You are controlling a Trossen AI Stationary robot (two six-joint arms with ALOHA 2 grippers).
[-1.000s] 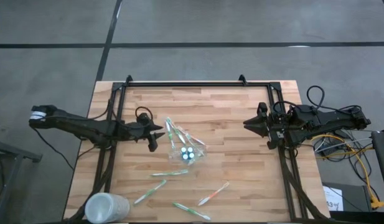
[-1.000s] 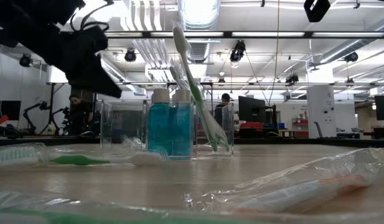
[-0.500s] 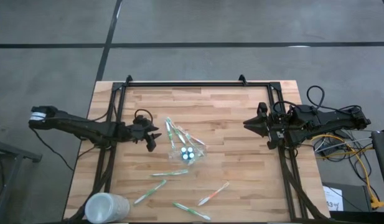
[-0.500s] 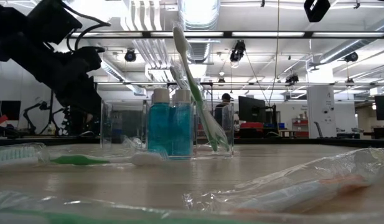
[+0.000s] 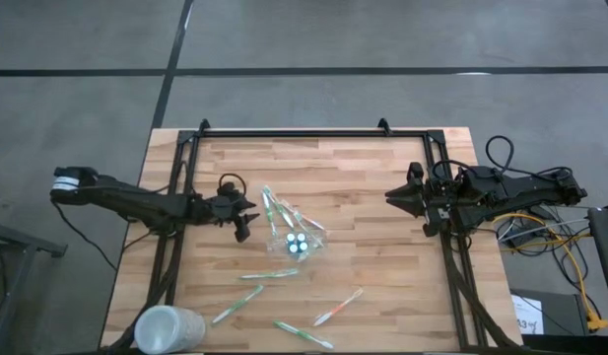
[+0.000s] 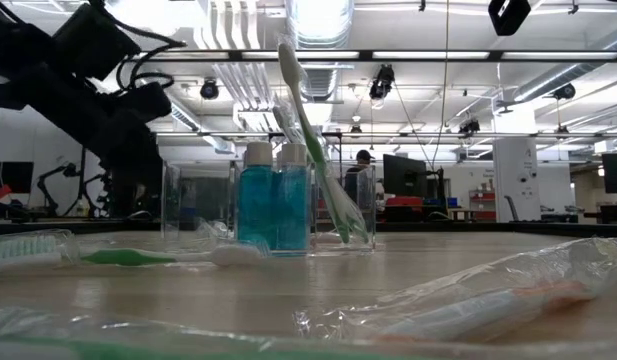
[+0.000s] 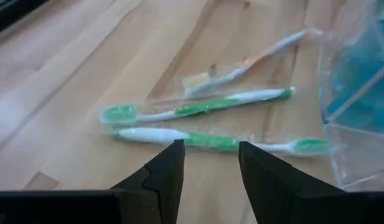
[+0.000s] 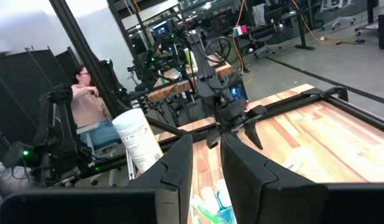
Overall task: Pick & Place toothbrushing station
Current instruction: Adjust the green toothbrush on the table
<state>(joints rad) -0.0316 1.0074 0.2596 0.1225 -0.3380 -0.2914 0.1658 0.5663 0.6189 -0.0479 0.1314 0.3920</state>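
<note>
Clear holder has blue tubes and a green toothbrush standing in it. Left gripper sits beside it, fingers apart, holding nothing; right gripper waits well off, fingers slightly parted, empty.

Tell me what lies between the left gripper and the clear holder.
In the high view, wrapped toothbrushes lie between the left gripper and the clear holder; the left wrist view shows them just past its open fingers.
</note>
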